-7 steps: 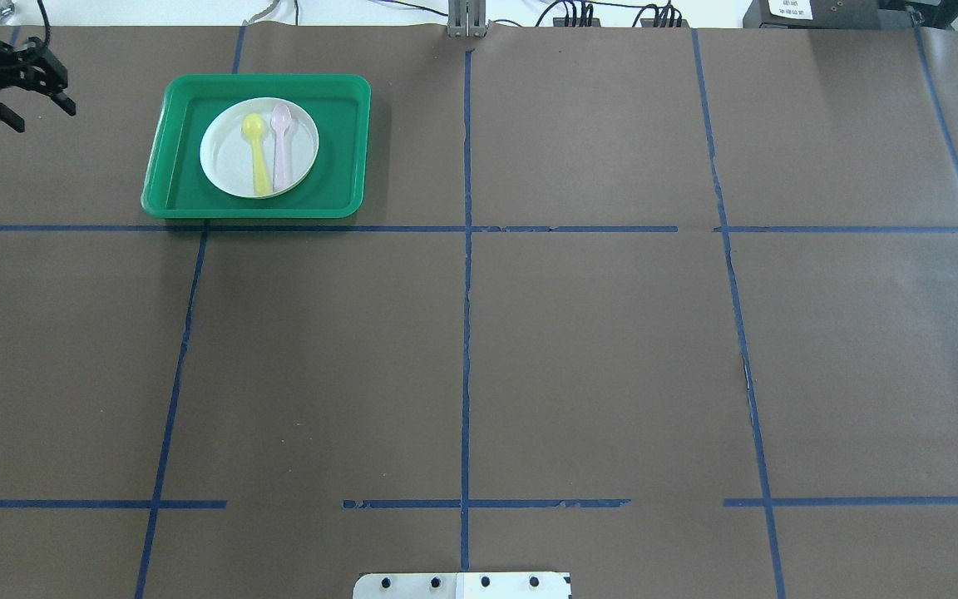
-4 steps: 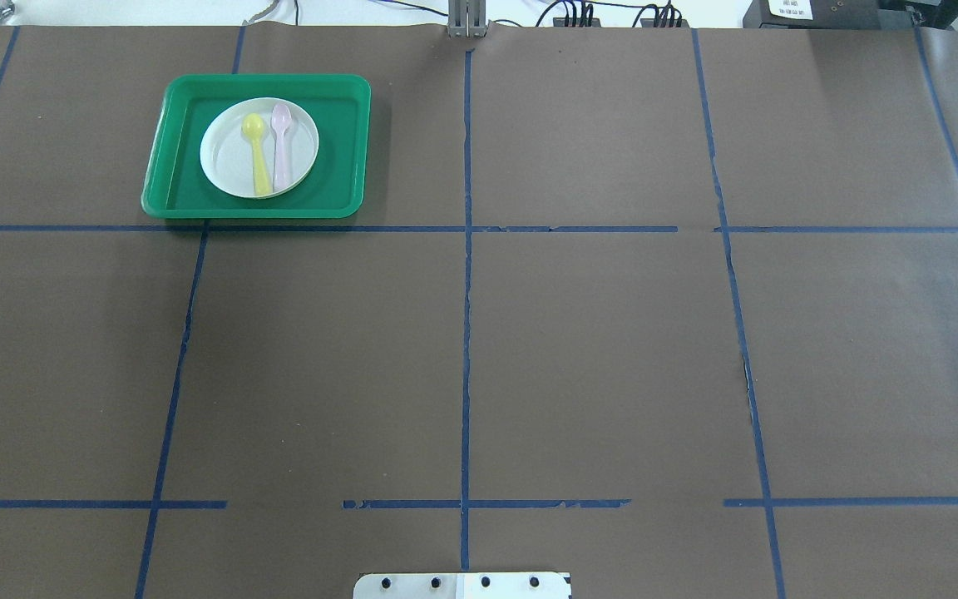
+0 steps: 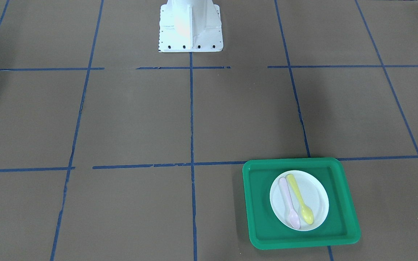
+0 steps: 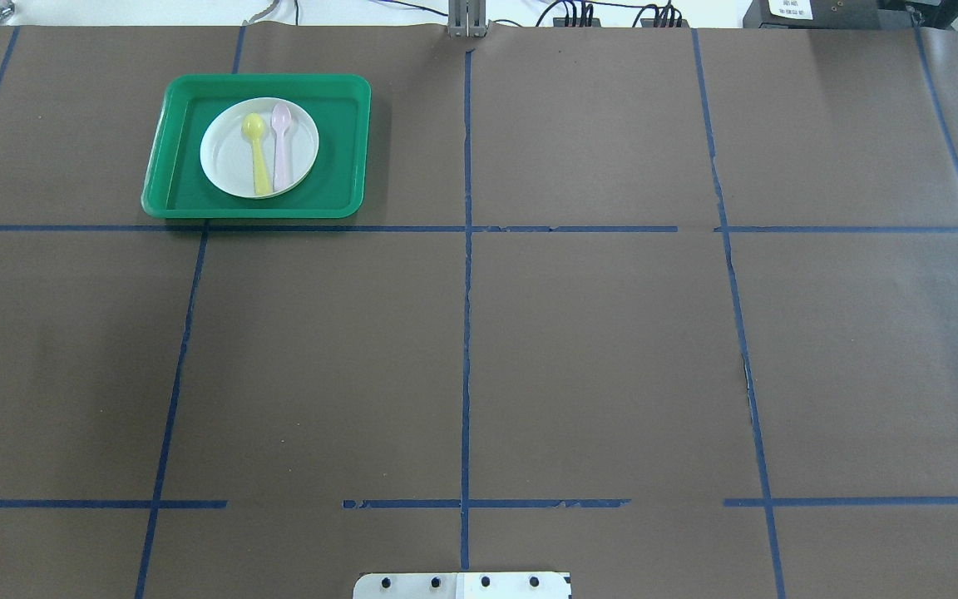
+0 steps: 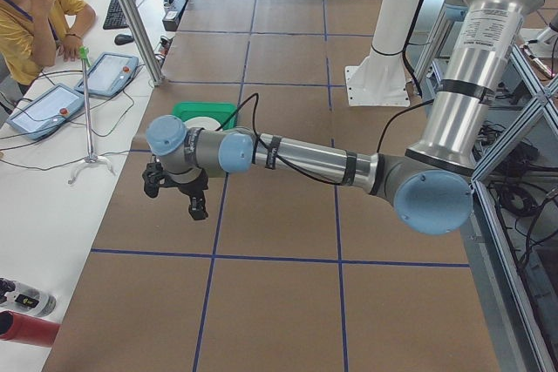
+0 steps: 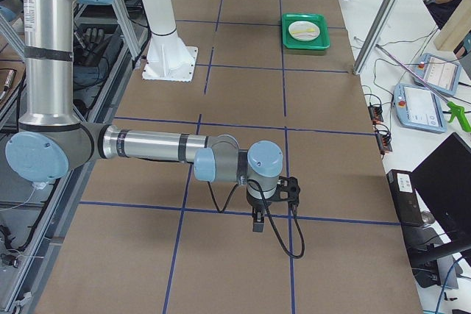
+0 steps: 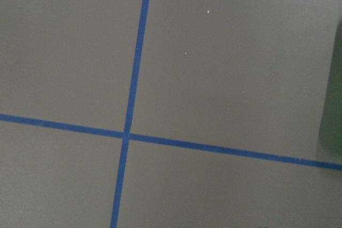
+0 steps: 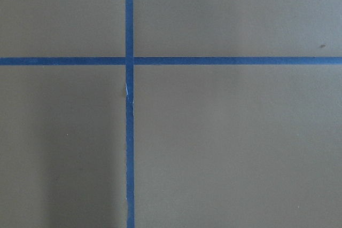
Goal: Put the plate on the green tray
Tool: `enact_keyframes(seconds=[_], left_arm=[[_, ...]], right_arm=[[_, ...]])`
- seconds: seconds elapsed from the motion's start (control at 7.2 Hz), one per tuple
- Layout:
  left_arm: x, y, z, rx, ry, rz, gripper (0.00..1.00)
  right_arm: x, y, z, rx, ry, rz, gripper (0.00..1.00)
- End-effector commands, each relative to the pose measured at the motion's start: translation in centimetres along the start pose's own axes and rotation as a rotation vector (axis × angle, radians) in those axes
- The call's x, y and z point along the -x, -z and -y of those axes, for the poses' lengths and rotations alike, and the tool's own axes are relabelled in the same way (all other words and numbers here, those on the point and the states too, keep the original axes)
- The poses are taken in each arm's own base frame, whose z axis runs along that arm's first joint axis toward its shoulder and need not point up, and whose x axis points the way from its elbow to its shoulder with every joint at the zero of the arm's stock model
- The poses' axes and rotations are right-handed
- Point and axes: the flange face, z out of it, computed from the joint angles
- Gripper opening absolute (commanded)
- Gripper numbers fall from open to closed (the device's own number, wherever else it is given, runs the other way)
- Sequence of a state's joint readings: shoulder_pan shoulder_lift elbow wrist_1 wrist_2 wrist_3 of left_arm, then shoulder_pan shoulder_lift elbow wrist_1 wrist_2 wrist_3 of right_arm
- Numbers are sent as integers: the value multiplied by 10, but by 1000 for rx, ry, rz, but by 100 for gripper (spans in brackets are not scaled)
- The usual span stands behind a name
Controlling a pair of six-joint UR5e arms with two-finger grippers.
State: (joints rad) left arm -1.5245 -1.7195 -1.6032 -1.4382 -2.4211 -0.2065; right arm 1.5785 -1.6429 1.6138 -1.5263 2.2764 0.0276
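The green tray (image 4: 342,166) sits at the table's far left in the overhead view. A white round plate (image 4: 225,162) lies flat inside it, with a yellow spoon (image 4: 258,158) and a pink spoon (image 4: 281,146) on the plate. The front-facing view shows the tray (image 3: 259,203) and plate (image 3: 316,192) too. My left gripper (image 5: 174,196) shows only in the exterior left view, above bare table, short of the tray (image 5: 185,111). My right gripper (image 6: 268,207) shows only in the exterior right view, far from the tray (image 6: 305,42). Both are open. Nothing shows in either gripper.
The robot's white base plate (image 4: 462,585) stands at the near table edge. A green edge (image 7: 334,105) shows at the right of the left wrist view. An operator (image 5: 35,6) and tablets (image 5: 109,71) are beyond the table's far edge.
The left gripper, at the overhead view's far left edge a second ago, has moved out of that view. Tray, plate and spoons have not moved.
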Motion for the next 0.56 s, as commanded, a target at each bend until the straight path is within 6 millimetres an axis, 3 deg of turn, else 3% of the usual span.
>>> enact_keyframes(seconds=[0.0, 0.28, 0.42], left_arm=[[26, -2, -68, 8, -10, 7, 100], [63, -8, -121, 28, 17, 4, 100], [80, -20, -139, 55, 41, 4, 100]], right_arm=[[0, 0, 0, 0, 0, 0, 100], [0, 0, 0, 0, 0, 0, 100], [0, 0, 0, 0, 0, 0, 100]])
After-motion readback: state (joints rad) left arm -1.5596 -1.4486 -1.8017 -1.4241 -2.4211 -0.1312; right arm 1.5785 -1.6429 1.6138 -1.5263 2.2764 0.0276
